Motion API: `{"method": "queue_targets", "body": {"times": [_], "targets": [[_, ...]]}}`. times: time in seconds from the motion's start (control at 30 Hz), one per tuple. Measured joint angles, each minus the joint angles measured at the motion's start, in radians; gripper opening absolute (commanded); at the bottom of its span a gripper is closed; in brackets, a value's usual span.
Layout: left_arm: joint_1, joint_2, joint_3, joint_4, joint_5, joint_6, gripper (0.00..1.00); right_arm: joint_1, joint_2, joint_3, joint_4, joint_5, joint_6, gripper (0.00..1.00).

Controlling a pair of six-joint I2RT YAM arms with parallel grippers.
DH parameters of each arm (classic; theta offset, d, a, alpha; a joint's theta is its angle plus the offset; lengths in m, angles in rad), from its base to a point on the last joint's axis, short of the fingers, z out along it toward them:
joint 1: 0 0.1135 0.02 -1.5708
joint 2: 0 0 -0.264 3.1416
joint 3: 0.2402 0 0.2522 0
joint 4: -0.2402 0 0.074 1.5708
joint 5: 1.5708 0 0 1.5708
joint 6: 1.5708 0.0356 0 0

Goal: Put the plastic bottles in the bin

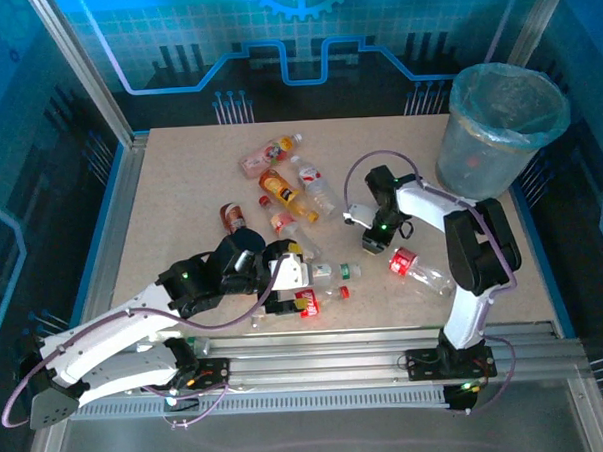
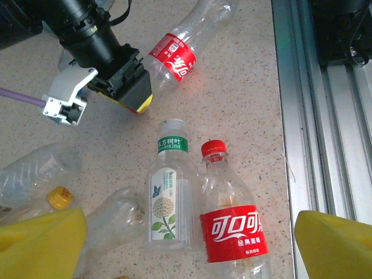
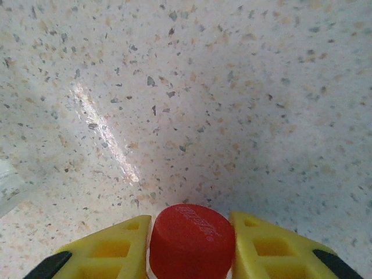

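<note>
My right gripper [image 3: 192, 247] is shut on the red cap [image 3: 192, 238] of a clear plastic bottle with a red label [image 1: 415, 267], low over the table in front of the bin [image 1: 479, 163]. The same bottle [image 2: 174, 58] and the right gripper [image 2: 135, 96] appear at the top of the left wrist view. My left gripper [image 2: 186, 253] is open above two bottles lying side by side: a flower-label one [image 2: 166, 203] and a red-label one [image 2: 232, 226]. In the top view the left gripper [image 1: 292, 284] is near the table's front edge.
Several more bottles [image 1: 285, 182] lie scattered mid-table, with a brown one [image 1: 231, 217] to their left. A yellow-capped clear bottle [image 2: 35, 174] and another clear one [image 2: 113, 218] lie left of my left fingers. The metal rail [image 2: 325, 116] runs along the front edge.
</note>
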Motion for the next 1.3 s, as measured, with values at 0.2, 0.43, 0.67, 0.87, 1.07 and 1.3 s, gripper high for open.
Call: {"method": "queue_targets", "body": {"times": [0.2,0.43,0.67,0.87,1.07,1.3], "targets": [[0.000,-0.001,0.035,0.043,-0.058,-0.023,0.94,-0.020,-0.150,0.077,-0.028,-0.003,0.051,0.28],[0.009,0.111,0.185,0.203,-0.127,-0.106,0.93,-0.021,-0.298,0.332,0.004,0.042,0.137,0.27],[0.011,0.290,0.389,0.301,-0.141,-0.177,0.93,-0.046,-0.233,0.643,0.137,0.175,0.209,0.14],[0.011,0.415,0.566,0.306,-0.140,-0.280,0.93,-0.119,-0.046,0.939,0.239,0.269,0.246,0.07],[0.011,0.429,0.588,0.306,-0.122,-0.351,0.93,-0.215,0.182,1.272,0.267,0.368,0.272,0.00],[0.011,0.429,0.588,0.306,-0.121,-0.372,0.93,-0.241,0.329,1.481,0.384,0.468,0.214,0.00]]}}
